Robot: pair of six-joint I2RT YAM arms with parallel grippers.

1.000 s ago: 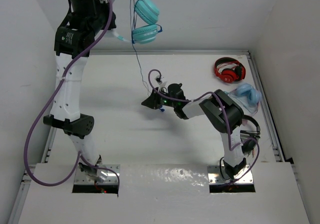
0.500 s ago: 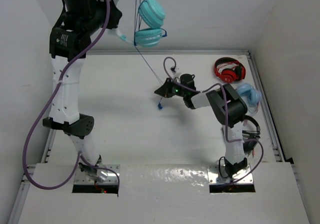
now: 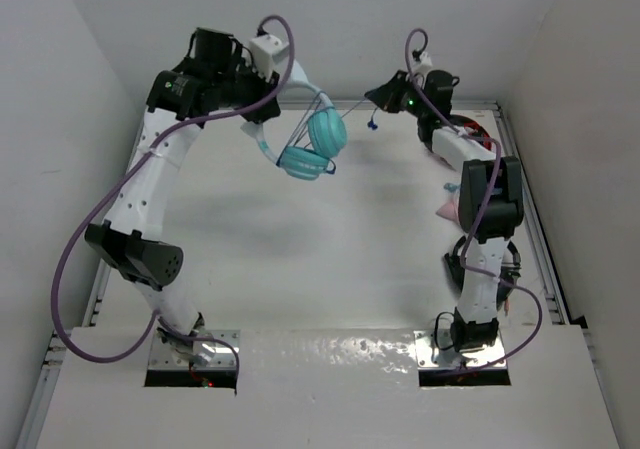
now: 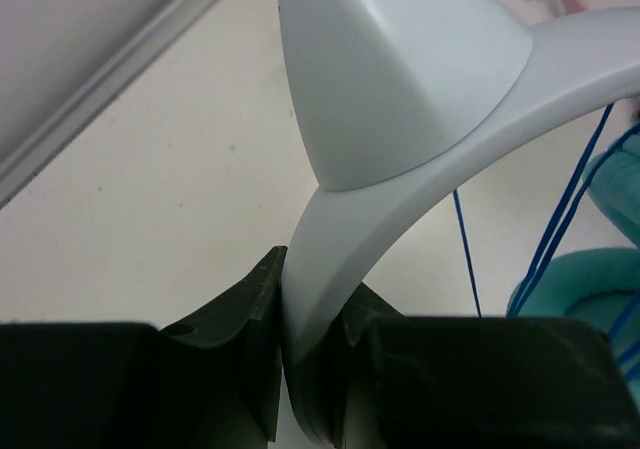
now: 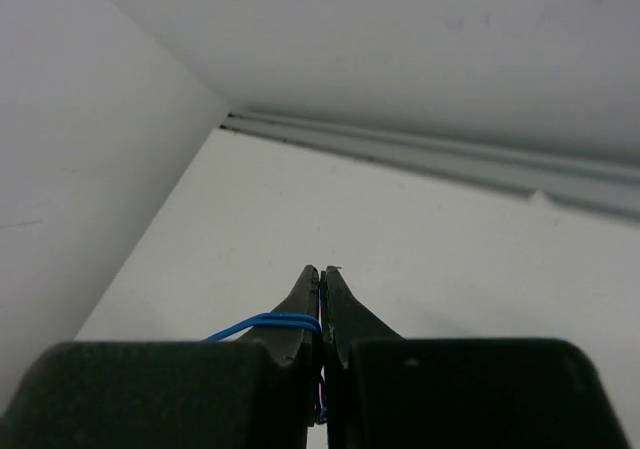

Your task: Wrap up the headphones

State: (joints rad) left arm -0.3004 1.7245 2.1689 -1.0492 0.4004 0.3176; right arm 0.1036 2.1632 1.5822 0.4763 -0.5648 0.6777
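Headphones (image 3: 325,132) aloft in left gripper (image 4: 303,319)

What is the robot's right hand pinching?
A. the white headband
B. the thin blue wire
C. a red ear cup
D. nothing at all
B: in the right wrist view the right gripper is shut on the thin blue wire, while the headband sits clamped in the left gripper.
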